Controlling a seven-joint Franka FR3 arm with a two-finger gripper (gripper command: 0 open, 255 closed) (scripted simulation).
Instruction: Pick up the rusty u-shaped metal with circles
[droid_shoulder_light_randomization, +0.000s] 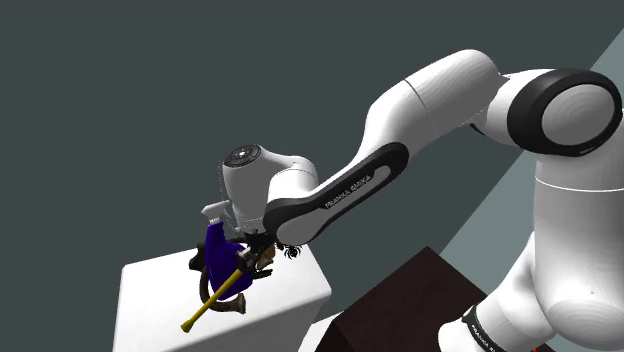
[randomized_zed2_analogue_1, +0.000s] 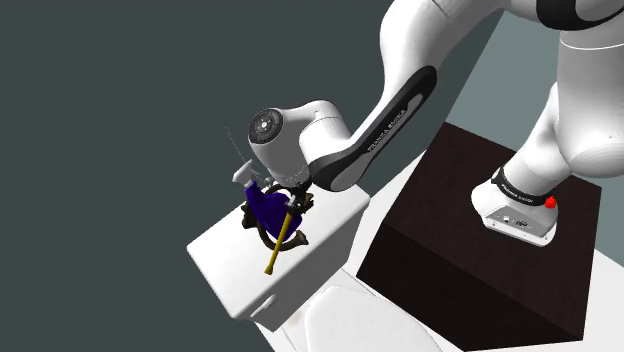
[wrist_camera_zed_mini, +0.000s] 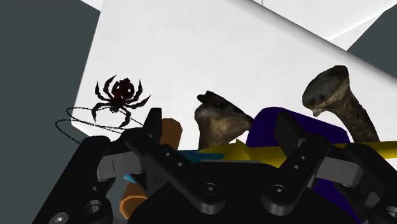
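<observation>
The white Franka arm (droid_shoulder_light_randomization: 430, 95) rises at the shoulder view's lower right, turns at a dark-ringed joint (droid_shoulder_light_randomization: 565, 110) high up, and reaches down and to the left. In the second exterior view the forearm (randomized_zed2_analogue_1: 400, 100) slopes steeply down to the wrist (randomized_zed2_analogue_1: 285, 135), which bends so that the black end effector (wrist_camera_zed_mini: 221, 130) points downward. Its two fingers (wrist_camera_zed_mini: 153, 130) stand apart with a wide gap between them.

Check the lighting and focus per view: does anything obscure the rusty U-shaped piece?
Shoulder view: flat light, no glare or cast shadows; the arm covers part of the white top. Second exterior view: same even light, sharp. Wrist view: rusty U-shaped metal crisp, evenly lit, its lower part hidden behind the fingers.
</observation>
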